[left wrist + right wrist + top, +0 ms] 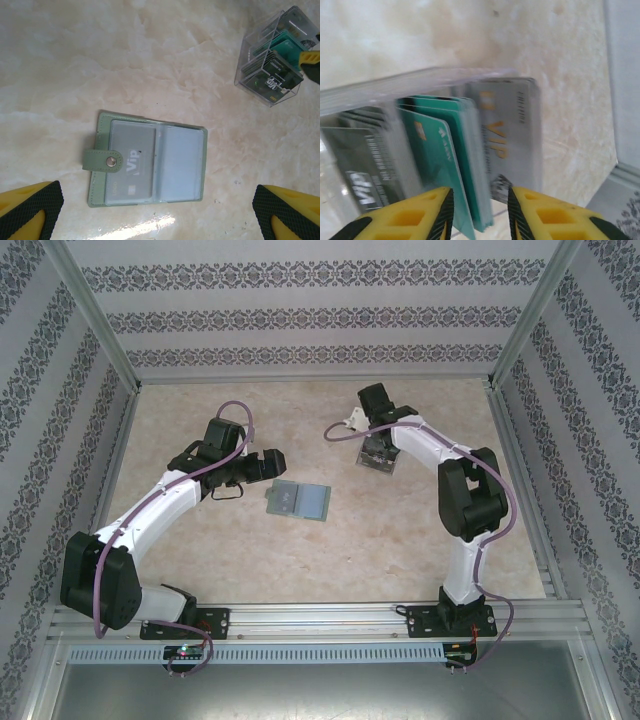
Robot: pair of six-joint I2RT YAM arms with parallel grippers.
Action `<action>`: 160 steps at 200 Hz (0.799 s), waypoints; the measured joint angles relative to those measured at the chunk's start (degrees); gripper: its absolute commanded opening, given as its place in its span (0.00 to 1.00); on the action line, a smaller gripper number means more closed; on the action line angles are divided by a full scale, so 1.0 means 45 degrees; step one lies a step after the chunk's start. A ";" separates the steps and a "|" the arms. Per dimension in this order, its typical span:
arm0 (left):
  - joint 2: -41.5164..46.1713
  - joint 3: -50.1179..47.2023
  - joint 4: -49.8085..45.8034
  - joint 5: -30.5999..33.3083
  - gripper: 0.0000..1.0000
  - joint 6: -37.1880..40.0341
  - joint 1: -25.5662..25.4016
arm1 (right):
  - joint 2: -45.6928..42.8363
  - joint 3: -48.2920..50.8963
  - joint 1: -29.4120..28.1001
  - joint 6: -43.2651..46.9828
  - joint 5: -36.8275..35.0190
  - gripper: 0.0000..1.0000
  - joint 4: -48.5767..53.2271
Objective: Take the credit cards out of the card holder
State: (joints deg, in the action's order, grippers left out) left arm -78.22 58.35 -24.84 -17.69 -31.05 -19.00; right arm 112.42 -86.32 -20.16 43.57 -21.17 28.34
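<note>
1. Top view: a grey-green bifold card holder [298, 500] lay open and flat in the middle of a beige marbled table [200, 560]. A small clear plastic box [382, 458] sat to its right, well apart. The left gripper [248, 475] hung just left of the bifold. The right gripper [372, 440] was directly over the box. Any cards were too small to make out here.

2. Left wrist view: the left gripper [160, 214] was spread wide, holding nothing, its yellow, black-padded fingertips [30, 210] cut off at the lower corners. The bifold's [150, 160] strap with a metal snap [102, 161] lay across its left page. A pale grey card [131, 167] sat inside that page's clear sleeve, printed "Vip". The right sleeve looked blank. At the upper right, the credit cards [285, 47], thin, teal and dark, stood on edge in the slots of the box [250, 75]. One dark card read "VIP". A yellow and black finger [310, 62] of the right gripper touched or overlapped the box's far side.

3. Right wrist view, blurred: the credit cards [440, 150] stood upright behind the box's clear wall [395, 85]. There were teal cards with an orange mark and a white logo, a dark card [360, 170] with unreadable white lettering, and a silver card [507, 130] reading "VIP" in gold. The right gripper [480, 215] was parted by a narrow gap above the card edges. It did not appear to clasp anything.
</note>
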 measured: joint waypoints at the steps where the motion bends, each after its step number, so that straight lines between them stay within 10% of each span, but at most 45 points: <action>1: 0.0000 0.0000 0.0000 0.0000 1.00 0.0000 0.0000 | 0.0000 -0.0010 0.0024 -0.0024 -0.0044 0.31 -0.0029; 99: 0.0039 -0.0092 0.0000 0.0000 1.00 -0.0005 0.0000 | -0.0971 -0.0087 0.0282 -0.3643 -0.1103 0.26 -0.0432; 131: 0.0073 -0.0112 -0.0005 -0.0015 1.00 -0.0010 0.0000 | -0.2846 0.0223 0.0277 -0.6324 -0.0223 0.02 -0.0437; 160: 0.0073 -0.0209 0.0000 -0.0131 0.99 -0.0044 0.0000 | -0.4571 0.0869 0.0175 -0.9486 0.1447 0.00 -0.0393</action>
State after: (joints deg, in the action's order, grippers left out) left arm -77.89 57.41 -24.84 -18.28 -31.24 -19.00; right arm 91.85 -82.41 -19.38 0.89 -14.66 26.57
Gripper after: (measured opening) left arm 0.997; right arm 0.060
